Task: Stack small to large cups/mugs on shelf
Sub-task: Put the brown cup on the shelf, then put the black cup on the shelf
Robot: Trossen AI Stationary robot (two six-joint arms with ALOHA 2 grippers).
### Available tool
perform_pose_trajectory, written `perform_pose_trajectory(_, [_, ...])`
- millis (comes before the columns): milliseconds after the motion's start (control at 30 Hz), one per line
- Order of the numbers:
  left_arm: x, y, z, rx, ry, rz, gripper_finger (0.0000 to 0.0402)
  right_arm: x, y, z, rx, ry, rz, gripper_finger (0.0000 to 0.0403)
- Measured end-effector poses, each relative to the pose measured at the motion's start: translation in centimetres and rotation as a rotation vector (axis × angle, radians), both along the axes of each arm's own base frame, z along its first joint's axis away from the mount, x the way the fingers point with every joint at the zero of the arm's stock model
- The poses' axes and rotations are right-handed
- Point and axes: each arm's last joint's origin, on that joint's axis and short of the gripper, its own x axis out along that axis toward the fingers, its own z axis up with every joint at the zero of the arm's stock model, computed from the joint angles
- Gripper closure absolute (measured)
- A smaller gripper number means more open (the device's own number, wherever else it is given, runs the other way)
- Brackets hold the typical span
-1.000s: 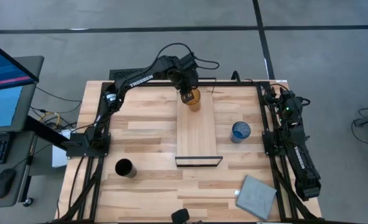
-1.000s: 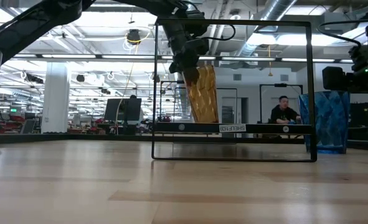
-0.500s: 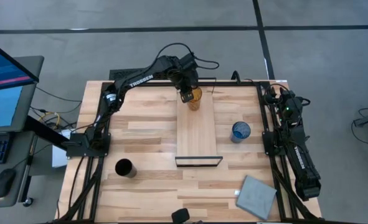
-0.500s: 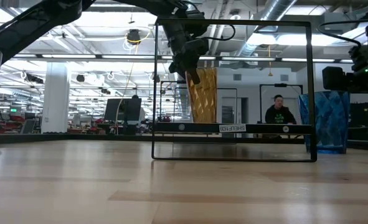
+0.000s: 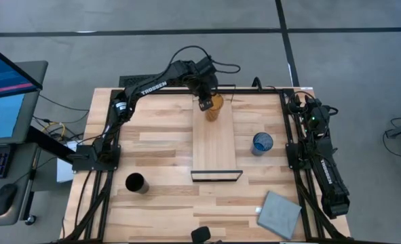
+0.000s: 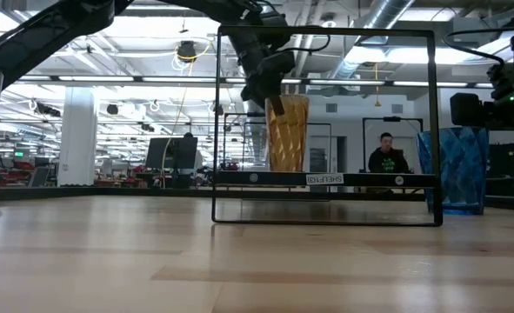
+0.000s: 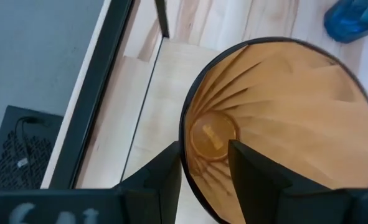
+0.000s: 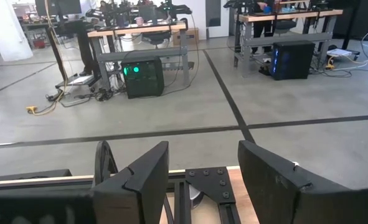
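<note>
The tall amber tumbler [image 5: 214,107] stands upright on its base on the far end of the light-wood shelf [image 5: 214,146]; it also shows in the low view [image 6: 286,132]. My left gripper [image 5: 205,103] is open at the tumbler's rim, one finger inside and one outside [image 7: 203,163]. The blue cup [image 5: 262,143] stands on the table to the right of the shelf. The black cup [image 5: 136,183] stands near the table's near left. My right gripper [image 8: 202,180] is open and empty at the table's far right [image 5: 297,102]. My left gripper comes from above, fingers pointing down, and stands astride the tumbler's wall at the rim [image 7: 184,134]. One finger [image 7: 249,171] is inside and one [image 7: 165,177] outside. I cannot tell whether either finger touches the wall. The tumbler stands upright on the shelf.
The shelf's thin black frame [image 5: 216,175] stands at its near end and fills the low view [image 6: 326,31]. A grey square pad [image 5: 279,213] lies at the near right. A person [image 6: 387,158] sits in the room beyond the table.
The amber tumbler has gone from tilted to upright on the shelf's far end, its base staying in place. My left gripper has shifted a little toward the table's right with the rim.
</note>
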Motion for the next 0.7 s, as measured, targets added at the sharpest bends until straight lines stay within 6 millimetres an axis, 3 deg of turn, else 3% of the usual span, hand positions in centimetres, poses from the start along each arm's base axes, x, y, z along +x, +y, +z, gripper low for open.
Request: perform_pose_trajectory(700, [0.32, 0.33, 0.32, 0.065, -0.028, 0.026, 0.0265, 0.00, 0.00, 0.00, 0.000, 0.000, 0.000, 0.0189])
